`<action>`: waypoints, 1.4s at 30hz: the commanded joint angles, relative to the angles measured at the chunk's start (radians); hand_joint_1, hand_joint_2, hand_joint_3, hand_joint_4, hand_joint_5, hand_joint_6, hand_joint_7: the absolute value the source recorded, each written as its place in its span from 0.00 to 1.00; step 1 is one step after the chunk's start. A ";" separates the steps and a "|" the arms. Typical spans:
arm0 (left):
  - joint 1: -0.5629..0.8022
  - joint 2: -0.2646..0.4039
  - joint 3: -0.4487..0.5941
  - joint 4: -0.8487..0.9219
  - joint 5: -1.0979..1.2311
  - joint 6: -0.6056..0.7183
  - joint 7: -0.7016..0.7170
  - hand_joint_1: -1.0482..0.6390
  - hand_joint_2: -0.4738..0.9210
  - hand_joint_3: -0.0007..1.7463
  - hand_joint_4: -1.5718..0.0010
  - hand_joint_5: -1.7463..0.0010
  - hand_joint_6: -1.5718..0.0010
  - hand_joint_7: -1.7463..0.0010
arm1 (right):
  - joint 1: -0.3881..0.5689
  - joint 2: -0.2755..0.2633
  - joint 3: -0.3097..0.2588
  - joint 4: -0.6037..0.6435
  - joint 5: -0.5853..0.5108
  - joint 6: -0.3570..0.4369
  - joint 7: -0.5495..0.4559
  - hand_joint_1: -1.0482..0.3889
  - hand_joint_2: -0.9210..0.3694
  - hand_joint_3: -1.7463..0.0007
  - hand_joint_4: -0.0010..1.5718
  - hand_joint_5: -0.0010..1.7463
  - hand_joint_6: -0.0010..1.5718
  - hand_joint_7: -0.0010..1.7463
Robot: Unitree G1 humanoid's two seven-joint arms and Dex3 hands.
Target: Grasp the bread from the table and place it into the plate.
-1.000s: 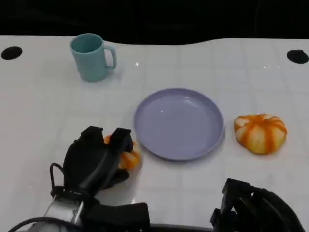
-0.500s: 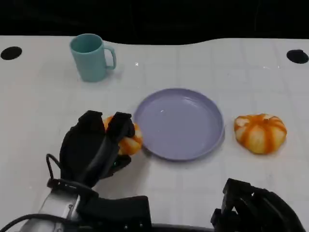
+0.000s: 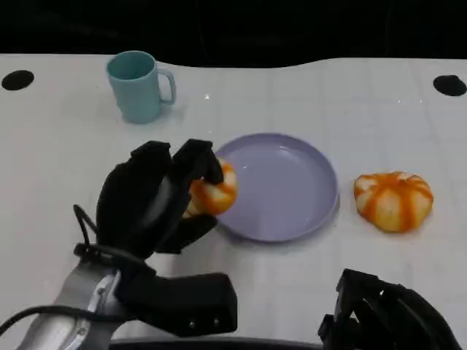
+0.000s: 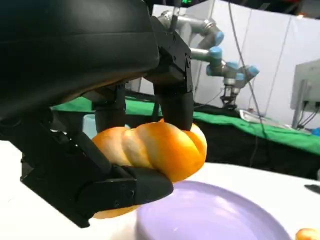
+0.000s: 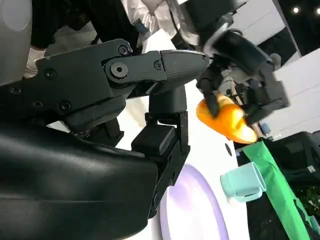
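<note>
Left hand: grips the bread — black fingers wrap over its top, thumb beneath, as the left wrist view shows.
Bread: an orange twisted roll, lifted off the desk, at the left rim of the plate and partly over it.
Plate: lavender, round, lying at the middle of the white desk with nothing resting in it.
Right hand: low at the near right edge, fingers closed around nothing.
Second bread: a striped orange bun on the desk, just right of the plate — apart from it.
Mug: teal, upright, at the far left, well apart from the plate.
</note>
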 commanded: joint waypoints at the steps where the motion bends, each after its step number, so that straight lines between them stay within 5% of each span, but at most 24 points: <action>1: -0.073 -0.017 0.011 0.056 -0.021 -0.025 -0.017 0.54 0.58 0.72 0.41 0.00 0.54 0.00 | -0.001 -0.006 0.002 -0.005 0.000 0.010 -0.016 0.24 0.00 0.86 0.55 0.92 0.50 0.77; 16: -0.251 -0.137 -0.043 0.343 -0.024 -0.082 0.003 0.58 0.52 0.76 0.39 0.00 0.52 0.00 | 0.004 -0.002 0.006 0.010 -0.002 -0.011 -0.009 0.25 0.00 0.85 0.53 0.93 0.48 0.78; 29: -0.452 -0.223 -0.105 0.707 -0.027 -0.108 0.031 0.54 0.67 0.57 0.44 0.00 0.56 0.02 | 0.012 -0.004 0.015 -0.001 -0.009 -0.012 -0.018 0.24 0.00 0.86 0.54 0.93 0.49 0.80; 30: -0.462 -0.228 -0.104 0.724 -0.039 -0.113 0.015 0.53 0.69 0.54 0.45 0.00 0.54 0.09 | 0.012 -0.005 0.016 -0.002 -0.011 -0.013 -0.019 0.24 0.00 0.86 0.54 0.93 0.49 0.80; 32: -0.474 -0.232 -0.104 0.745 -0.056 -0.122 -0.006 0.49 0.79 0.36 0.49 0.10 0.47 0.40 | 0.012 -0.005 0.017 -0.004 -0.013 -0.013 -0.022 0.23 0.00 0.86 0.54 0.93 0.49 0.80; 35: -0.484 -0.227 -0.117 0.753 -0.050 -0.120 -0.027 0.47 0.84 0.28 0.50 0.17 0.46 0.51 | 0.012 -0.005 0.017 -0.005 -0.012 -0.012 -0.022 0.23 0.00 0.86 0.54 0.93 0.49 0.80; 38: -0.496 -0.208 -0.146 0.735 -0.030 -0.088 -0.108 0.40 0.97 0.12 0.64 0.45 0.59 0.85 | 0.012 -0.005 0.016 -0.006 -0.009 -0.010 -0.023 0.23 0.00 0.86 0.55 0.93 0.49 0.80; 42: -0.489 -0.197 -0.145 0.685 -0.042 -0.045 -0.206 0.23 1.00 0.13 0.81 0.68 0.75 0.99 | 0.011 -0.005 0.015 0.000 -0.007 -0.017 -0.016 0.23 0.00 0.86 0.54 0.93 0.49 0.80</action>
